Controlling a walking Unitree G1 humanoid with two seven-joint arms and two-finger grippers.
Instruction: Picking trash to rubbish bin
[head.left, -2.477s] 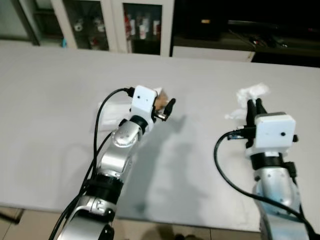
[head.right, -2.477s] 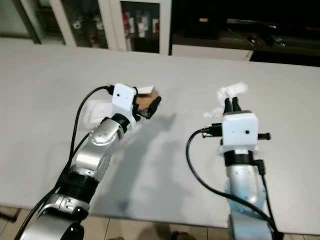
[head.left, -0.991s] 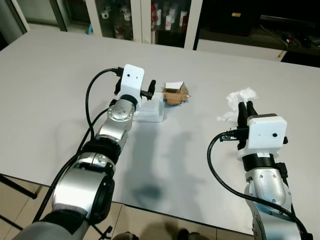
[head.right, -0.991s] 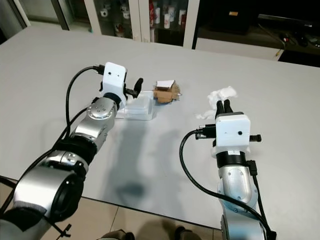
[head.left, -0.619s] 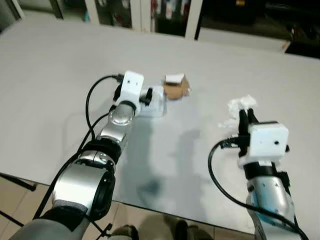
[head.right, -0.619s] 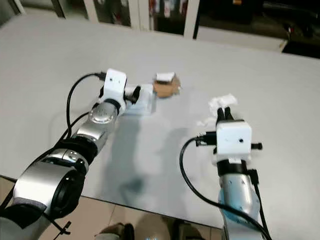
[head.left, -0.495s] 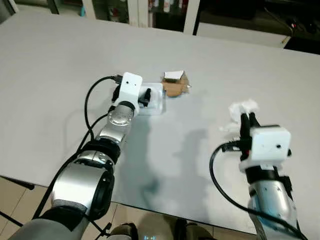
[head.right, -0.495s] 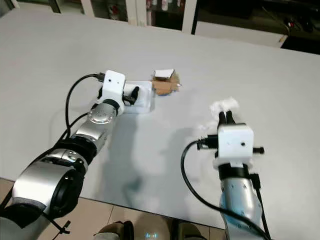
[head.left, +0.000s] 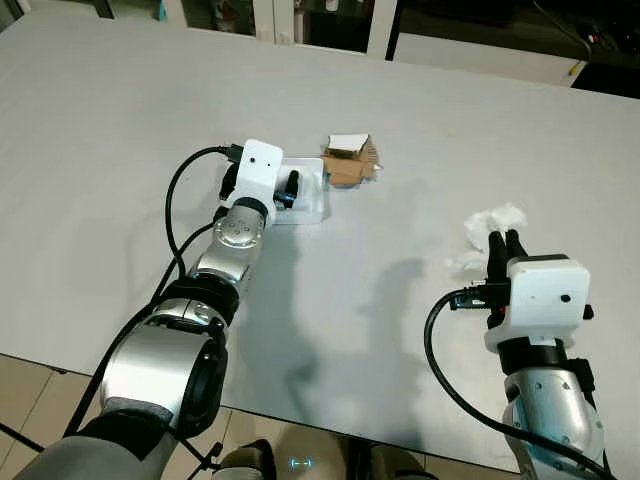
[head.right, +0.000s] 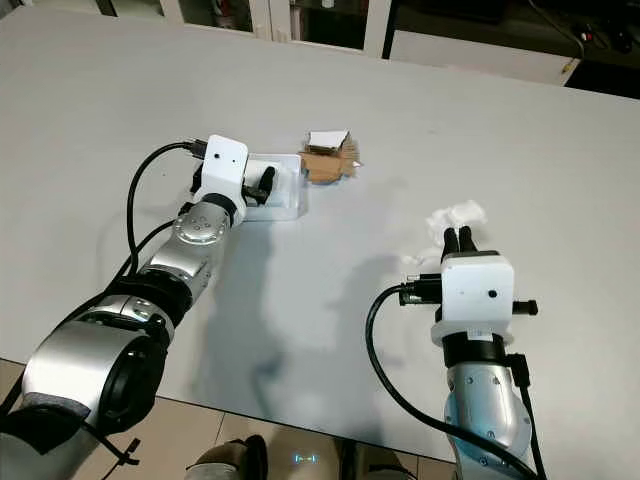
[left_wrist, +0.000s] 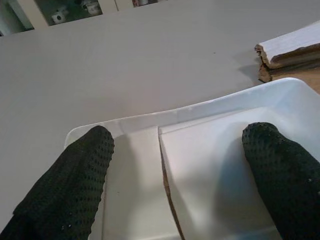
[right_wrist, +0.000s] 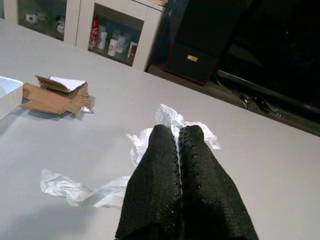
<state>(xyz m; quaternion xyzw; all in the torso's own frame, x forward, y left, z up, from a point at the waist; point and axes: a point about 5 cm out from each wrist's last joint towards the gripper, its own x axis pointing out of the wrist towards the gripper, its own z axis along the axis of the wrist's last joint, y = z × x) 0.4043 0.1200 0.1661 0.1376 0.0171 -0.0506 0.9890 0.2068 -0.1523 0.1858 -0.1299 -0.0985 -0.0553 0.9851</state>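
Your right gripper (right_wrist: 179, 131) has its two black fingers pressed together, pointing at crumpled white tissue (right_wrist: 172, 121) on the grey table (right_wrist: 280, 165), with a flatter scrap (right_wrist: 75, 189) of it lying beside the fingers. Torn brown cardboard (right_wrist: 56, 96) lies well apart from the tissue, next to the corner of a white tray (right_wrist: 7, 95). Past the table's far edge you see a glass cabinet (right_wrist: 112, 35) with bottles and a dark unit (right_wrist: 197, 45).

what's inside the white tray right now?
The left gripper is open, its fingers down in the white tray. A white flat piece lies inside. What lies under that piece cannot be seen.
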